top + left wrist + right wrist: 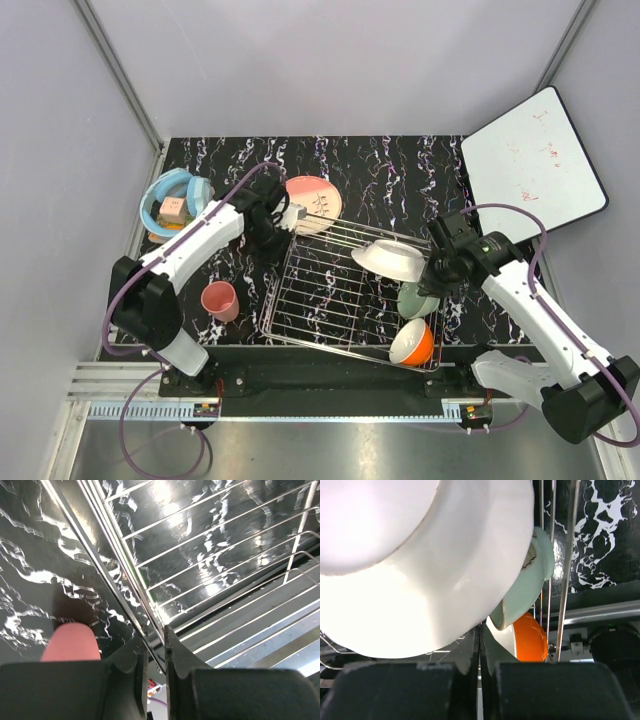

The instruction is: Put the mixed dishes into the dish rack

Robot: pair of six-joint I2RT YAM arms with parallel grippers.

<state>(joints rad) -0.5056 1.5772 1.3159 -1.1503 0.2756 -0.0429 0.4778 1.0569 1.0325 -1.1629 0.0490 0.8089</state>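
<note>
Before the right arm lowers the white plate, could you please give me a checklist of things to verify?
1. Grip of right pincer on white plate: ok.
2. Hold of left pincer on dish rack rim: ok.
3. Bare rack floor left of the bowls: ok.
4. Both pale green bowl and white-and-orange bowl inside rack: ok.
5. Gap between plate and pale green bowl: cannot tell.
6. Loading of salmon-pink plate and pink cup: not ok, both outside rack.

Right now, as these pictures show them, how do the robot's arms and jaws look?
The left arm and the right arm are alike: white rounded links, black joints and black bases. A purple cable runs loosely along each one. The jaws are plain matte black, with flat inner faces.
</note>
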